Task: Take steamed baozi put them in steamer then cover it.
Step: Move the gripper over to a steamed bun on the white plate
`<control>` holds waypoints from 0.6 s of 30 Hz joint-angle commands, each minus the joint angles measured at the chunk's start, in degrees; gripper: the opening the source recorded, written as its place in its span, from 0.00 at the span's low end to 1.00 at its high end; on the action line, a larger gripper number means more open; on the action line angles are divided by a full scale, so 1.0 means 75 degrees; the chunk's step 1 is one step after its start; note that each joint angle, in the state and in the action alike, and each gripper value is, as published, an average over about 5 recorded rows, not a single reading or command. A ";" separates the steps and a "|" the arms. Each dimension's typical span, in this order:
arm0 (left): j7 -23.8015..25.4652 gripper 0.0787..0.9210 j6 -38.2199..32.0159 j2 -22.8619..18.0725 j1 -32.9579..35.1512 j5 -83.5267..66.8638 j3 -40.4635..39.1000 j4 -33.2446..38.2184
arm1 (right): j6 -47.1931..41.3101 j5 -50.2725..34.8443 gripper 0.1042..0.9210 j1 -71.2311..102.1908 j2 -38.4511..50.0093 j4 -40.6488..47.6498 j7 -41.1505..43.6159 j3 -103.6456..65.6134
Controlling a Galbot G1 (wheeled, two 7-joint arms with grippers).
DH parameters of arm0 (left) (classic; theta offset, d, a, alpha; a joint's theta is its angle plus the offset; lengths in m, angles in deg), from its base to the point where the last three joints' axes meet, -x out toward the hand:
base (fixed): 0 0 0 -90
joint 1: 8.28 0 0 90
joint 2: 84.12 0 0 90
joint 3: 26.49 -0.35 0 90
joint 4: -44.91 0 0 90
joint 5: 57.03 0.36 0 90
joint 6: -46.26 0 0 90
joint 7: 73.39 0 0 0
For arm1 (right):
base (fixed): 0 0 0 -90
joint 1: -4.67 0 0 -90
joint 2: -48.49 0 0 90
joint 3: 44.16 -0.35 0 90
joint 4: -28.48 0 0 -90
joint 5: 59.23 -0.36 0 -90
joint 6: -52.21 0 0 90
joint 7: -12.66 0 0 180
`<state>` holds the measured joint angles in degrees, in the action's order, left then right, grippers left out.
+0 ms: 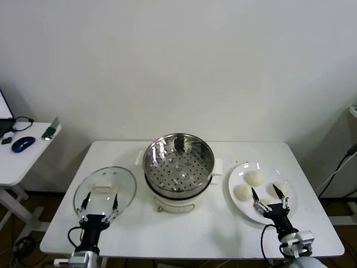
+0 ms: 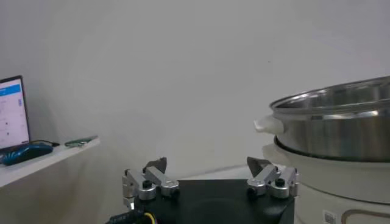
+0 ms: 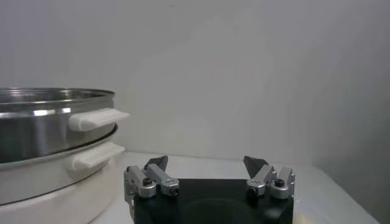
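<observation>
- The steamer [image 1: 178, 167] stands at the middle of the white table [image 1: 212, 229]: a round pot of shiny steel with a perforated tray inside, seated on a smooth white base with pale side handles.
- In the left wrist view the steamer [image 2: 341, 140] shows only as a curved steel wall and one cream handle, cut off at the picture's edge; in the right wrist view the steamer [image 3: 49, 146] is likewise cut off.
- The cover [image 1: 105, 190], a round clear glass lid with a thin metal rim and a cream rectangular handle, lies flat on the table on the robot's left of the steamer, uncovered pot beside it.
- The steamed baozi [image 1: 254, 178] are smooth, cream-white, rounded buns on a flat white plate [image 1: 237, 174] on the robot's right of the steamer; the near ones are partly hidden by the gripper and blend with the plate, so their count is hard to make out.
- The left gripper [image 1: 99, 204] hangs over the near edge of the cover with its dark-tipped metal fingers spread wide, holding nothing.
- The right gripper [image 1: 270, 197] hangs over the near part of the plate, fingers also spread wide and empty.
- A blue mouse [image 1: 23, 144] lies on a side desk [image 1: 17, 162] far to the robot's left.
</observation>
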<state>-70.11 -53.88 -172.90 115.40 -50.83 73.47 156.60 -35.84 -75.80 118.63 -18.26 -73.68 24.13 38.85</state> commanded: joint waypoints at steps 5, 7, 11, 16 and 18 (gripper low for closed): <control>-0.0312 0.88 0.0133 0.0039 0.0005 0.0440 -0.0052 -0.0039 | -0.1109 0.0648 0.88 -0.1071 0.1749 0.0513 0.1241 0.0209; -0.0369 0.88 0.0161 0.0052 0.0040 0.0487 -0.0087 -0.0024 | -0.1298 0.0767 0.88 -0.1475 0.2562 0.0817 0.1859 0.0459; -0.0382 0.88 0.0105 0.0097 0.0083 0.0477 -0.0135 0.0011 | -0.1363 0.1217 0.88 -0.2392 0.4018 0.1442 0.2910 0.1305; -0.0403 0.88 0.0103 0.0151 0.0081 0.0441 -0.0126 -0.0038 | -0.1190 0.1598 0.88 -0.4536 0.5088 0.2233 0.4115 0.3278; -0.0450 0.88 0.0161 0.0178 0.0092 0.0423 -0.0128 -0.0040 | -0.1226 0.1674 0.88 -0.5484 0.5356 0.2528 0.4499 0.4259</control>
<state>-72.87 -53.03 -171.62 116.00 -48.43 72.61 156.20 -43.30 -66.46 91.30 10.57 -60.16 47.66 59.44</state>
